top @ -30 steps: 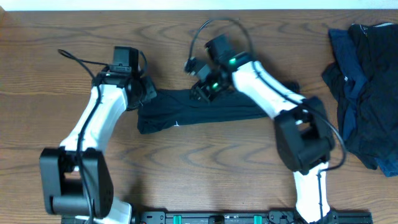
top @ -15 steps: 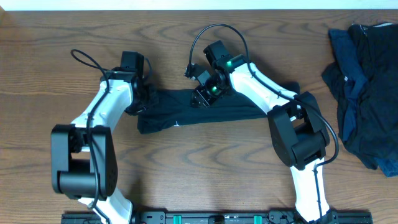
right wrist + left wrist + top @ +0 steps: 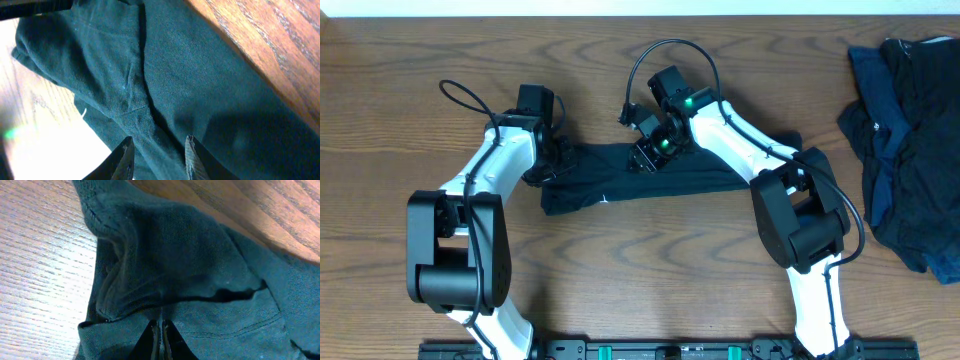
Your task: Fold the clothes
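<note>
A dark garment (image 3: 660,182) lies bunched into a long strip across the middle of the wooden table (image 3: 650,270). At the strip's left end my left gripper (image 3: 548,165) is down on the cloth. In the left wrist view its jaws (image 3: 160,326) are pressed together, and folds of the fabric (image 3: 200,265) run into the tips. My right gripper (image 3: 650,152) is over the upper edge of the strip near its middle. There its jaws (image 3: 159,145) stand apart over a raised fold of the cloth (image 3: 150,80).
More dark navy and black clothes (image 3: 910,140) lie heaped at the table's right edge. Cables loop up from both wrists. The arm bases and a rail (image 3: 670,350) run along the front edge.
The left arm has swung in, and its gripper has slid a little right and down onto the garment's left end. The right gripper has hardly moved.
</note>
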`<state>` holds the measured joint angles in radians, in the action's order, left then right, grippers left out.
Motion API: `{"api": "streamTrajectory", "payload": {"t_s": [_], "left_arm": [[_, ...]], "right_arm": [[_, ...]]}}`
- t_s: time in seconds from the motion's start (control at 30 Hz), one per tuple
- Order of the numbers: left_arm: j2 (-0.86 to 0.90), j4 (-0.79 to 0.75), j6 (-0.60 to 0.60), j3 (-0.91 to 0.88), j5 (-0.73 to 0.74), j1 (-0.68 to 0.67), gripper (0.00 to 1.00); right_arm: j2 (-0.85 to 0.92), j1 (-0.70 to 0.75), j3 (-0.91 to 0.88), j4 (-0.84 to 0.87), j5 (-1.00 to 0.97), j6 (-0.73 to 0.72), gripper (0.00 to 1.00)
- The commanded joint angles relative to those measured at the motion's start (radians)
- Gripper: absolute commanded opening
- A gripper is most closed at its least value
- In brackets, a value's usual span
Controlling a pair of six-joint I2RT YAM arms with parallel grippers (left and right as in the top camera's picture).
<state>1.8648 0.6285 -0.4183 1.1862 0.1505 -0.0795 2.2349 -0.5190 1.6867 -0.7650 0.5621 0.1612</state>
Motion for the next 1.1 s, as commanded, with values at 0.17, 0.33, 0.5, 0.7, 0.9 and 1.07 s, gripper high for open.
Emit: {"api": "streamTrajectory", "payload": {"t_s": [0.17,0.33,0.5,0.7,0.9,1.07], "left_arm": [[0.008,0.003,0.006,-0.004,-0.002,0.003,0.06],[0.008,0.003,0.006,-0.004,-0.002,0.003,0.06],[0.008,0.003,0.006,-0.004,-0.002,0.003,0.06],[0.008,0.003,0.005,-0.004,-0.002,0.003,0.06],[0.008,0.003,0.006,-0.004,-0.002,0.003,0.06],[0.008,0.004,0.005,-0.004,-0.002,0.003,0.06]], "right_arm": [[0.034,-0.011,0.007,0.002,0.024,-0.06,0.34],[0.039,-0.011,0.007,0.006,0.056,-0.059,0.43],[0.039,0.004,0.038,-0.051,0.108,0.016,0.5],[0.039,0.045,0.115,-0.271,0.08,0.307,0.55],[0.047,0.021,0.118,-0.352,0.027,0.604,0.6],[0.082,-0.006,0.119,-0.349,-0.039,0.641,0.64]]}}
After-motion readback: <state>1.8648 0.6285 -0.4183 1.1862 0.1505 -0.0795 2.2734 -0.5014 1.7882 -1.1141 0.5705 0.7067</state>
